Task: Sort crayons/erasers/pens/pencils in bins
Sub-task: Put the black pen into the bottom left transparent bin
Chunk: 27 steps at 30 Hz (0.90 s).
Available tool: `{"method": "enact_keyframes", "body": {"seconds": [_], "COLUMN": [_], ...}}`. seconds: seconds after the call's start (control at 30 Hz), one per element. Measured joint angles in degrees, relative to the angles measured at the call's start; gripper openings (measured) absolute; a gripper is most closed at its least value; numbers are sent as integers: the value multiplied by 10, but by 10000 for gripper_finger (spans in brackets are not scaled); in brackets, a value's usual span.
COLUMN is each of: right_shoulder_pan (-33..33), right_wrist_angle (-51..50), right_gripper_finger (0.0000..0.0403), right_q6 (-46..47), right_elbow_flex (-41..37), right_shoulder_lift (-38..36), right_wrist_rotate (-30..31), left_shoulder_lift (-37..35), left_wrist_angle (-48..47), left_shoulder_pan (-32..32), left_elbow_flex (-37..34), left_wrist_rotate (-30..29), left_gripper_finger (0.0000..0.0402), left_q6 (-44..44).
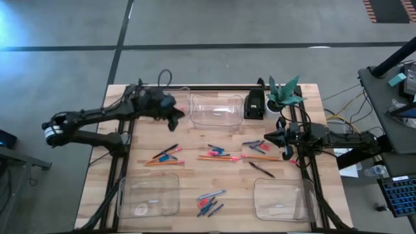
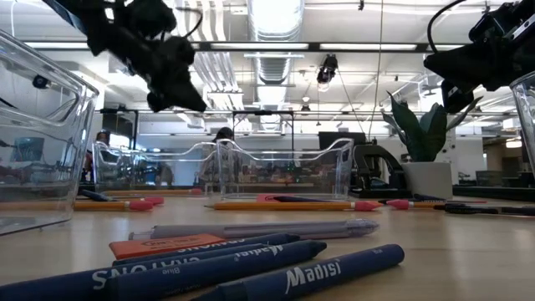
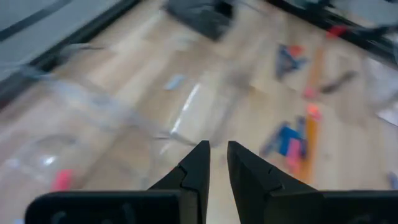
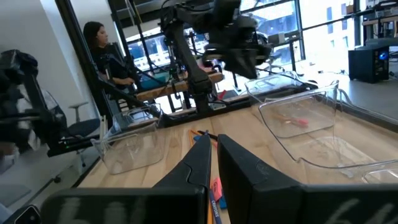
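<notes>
Wooden table (image 1: 143,140), 4 clear bins (image 1: 215,108), open-plan room behind

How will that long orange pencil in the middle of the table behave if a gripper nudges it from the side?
The orange pencil looks like a thin, straight stick lying flat on the smooth wooden table, so it would probably stay stiff and roll or swivel rather than bend. It seems light, so a push near one end may well spin it toward the pens nearby.
</notes>
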Motion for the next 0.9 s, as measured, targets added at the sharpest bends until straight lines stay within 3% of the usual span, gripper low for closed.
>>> {"method": "enact_keyframes", "body": {"seconds": [0.2,0.37,0.63,0.9], "right_shoulder_pan": [0,0,0,0], "right_wrist_angle": [0,0,0,0], "right_gripper_finger": [22,22,22,22], "right_q6": [0,0,0,0], "right_elbow_flex": [0,0,0,0], "right_shoulder_lift": [0,0,0,0], "right_wrist_rotate": [0,0,0,0], "left_shoulder_lift": [20,42,85,144], "left_wrist_angle": [-5,-55,-189,-198], "left_shoulder_pan": [-125,-191,-237,-257], "left_elbow_flex": [-2,-2,-4,-24], "left_wrist_rotate": [-64,-161,-177,-191], "left_gripper_finger": [42,42,42,63], "left_q6": [-24,-70,-213,-278]}}
